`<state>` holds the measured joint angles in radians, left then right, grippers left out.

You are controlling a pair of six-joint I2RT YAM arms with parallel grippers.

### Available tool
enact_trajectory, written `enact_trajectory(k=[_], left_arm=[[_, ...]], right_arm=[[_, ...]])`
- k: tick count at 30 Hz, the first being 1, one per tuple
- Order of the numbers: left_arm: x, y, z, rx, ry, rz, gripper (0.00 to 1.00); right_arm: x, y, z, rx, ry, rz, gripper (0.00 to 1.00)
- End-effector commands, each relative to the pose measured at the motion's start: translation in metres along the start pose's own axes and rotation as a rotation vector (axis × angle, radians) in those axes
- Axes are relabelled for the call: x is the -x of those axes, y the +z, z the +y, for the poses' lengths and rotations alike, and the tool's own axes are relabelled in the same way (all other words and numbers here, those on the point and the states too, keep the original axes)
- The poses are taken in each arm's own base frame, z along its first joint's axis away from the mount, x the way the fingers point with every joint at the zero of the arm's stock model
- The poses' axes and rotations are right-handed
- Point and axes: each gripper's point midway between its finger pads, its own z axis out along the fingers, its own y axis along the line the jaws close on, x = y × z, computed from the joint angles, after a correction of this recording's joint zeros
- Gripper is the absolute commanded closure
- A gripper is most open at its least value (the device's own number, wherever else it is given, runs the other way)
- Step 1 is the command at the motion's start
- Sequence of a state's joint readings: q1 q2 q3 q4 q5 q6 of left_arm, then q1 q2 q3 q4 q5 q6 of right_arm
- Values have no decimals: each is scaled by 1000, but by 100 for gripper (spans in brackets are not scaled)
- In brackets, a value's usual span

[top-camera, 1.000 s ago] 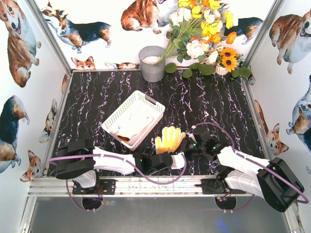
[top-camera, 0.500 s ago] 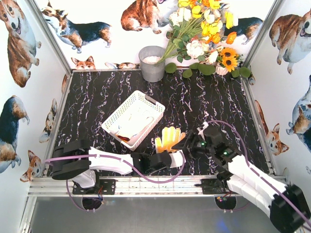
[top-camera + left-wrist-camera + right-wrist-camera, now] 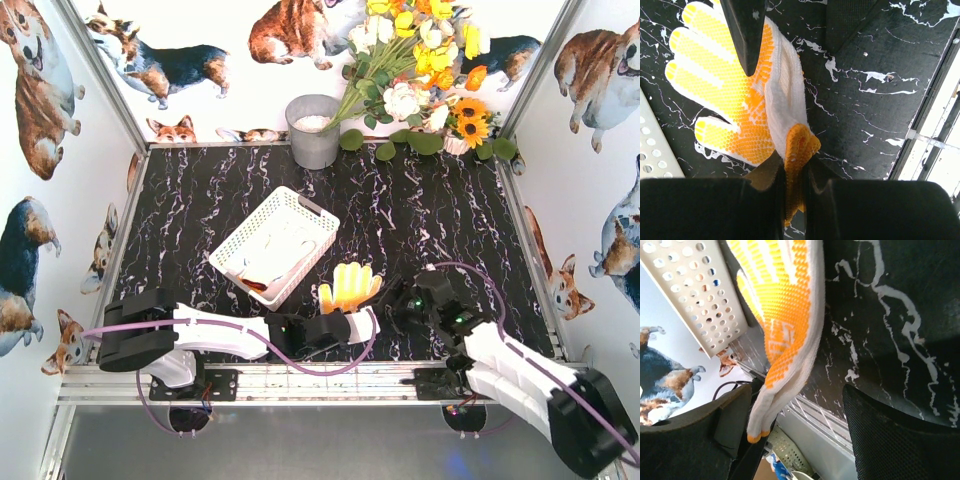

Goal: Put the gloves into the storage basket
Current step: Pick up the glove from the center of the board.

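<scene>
Near edge: aluminium rail point(image 3: 300, 382) with both arm bases on it. The left gripper point(image 3: 352, 325) lies low over the near strip of the black marbled table point(image 3: 190, 200), reaching to the right. Its jaws are pressed together on the orange cuff of the yellow glove point(image 3: 347, 287). From the left wrist, the cuff stands pinched edge-up between the two black fingers point(image 3: 777, 172), and the rest of the yellow glove point(image 3: 735, 100) fans out beyond, dotted side up, fingers spread and pointing away from the rail. The glove fingers appear to rest on the marble, though I cannot be sure. The right gripper point(image 3: 392, 300) sits just right of the glove, pointing left at it, jaws spread wide. From the right wrist, its fingers point(image 3: 900, 435) stand well apart with the glove's edge running between them, neither pad touching the knit. One step farther, just left of the glove, is the storage basket point(image 3: 246, 225), white and perforated, set at a diagonal. Its wall is close beside the glove's fingers but apart from them. Inside lie cream gloves point(image 3: 278, 243), with an orange patch at the near end. Far edge: grey bucket point(image 3: 313, 135), then artificial flowers point(image 3: 420, 70) against the corgi-print walls point(image 3: 40, 150).
</scene>
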<state>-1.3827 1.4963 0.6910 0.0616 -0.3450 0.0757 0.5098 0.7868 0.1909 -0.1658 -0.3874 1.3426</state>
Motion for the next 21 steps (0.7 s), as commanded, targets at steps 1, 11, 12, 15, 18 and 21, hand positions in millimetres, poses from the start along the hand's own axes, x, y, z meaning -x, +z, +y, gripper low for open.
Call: enact_trajectory(k=[1, 11, 12, 15, 18, 21], left_arm=[[5, -5, -1, -4, -12, -19, 100], [8, -6, -2, -16, 1, -25, 100], [8, -6, -2, -17, 1, -25, 100], [8, -7, -2, -17, 0, -26, 100], [8, -8, -2, -20, 0, -26, 100], [9, -10, -1, -21, 7, -23, 100]], right_arm=[[6, 10, 15, 71, 6, -4, 25], [12, 42, 9, 22, 30, 28, 28], [11, 46, 10, 32, 29, 37, 29], [5, 56, 7, 38, 39, 77, 32], [0, 66, 4, 41, 49, 101, 35], [-3, 72, 1, 41, 58, 112, 42]])
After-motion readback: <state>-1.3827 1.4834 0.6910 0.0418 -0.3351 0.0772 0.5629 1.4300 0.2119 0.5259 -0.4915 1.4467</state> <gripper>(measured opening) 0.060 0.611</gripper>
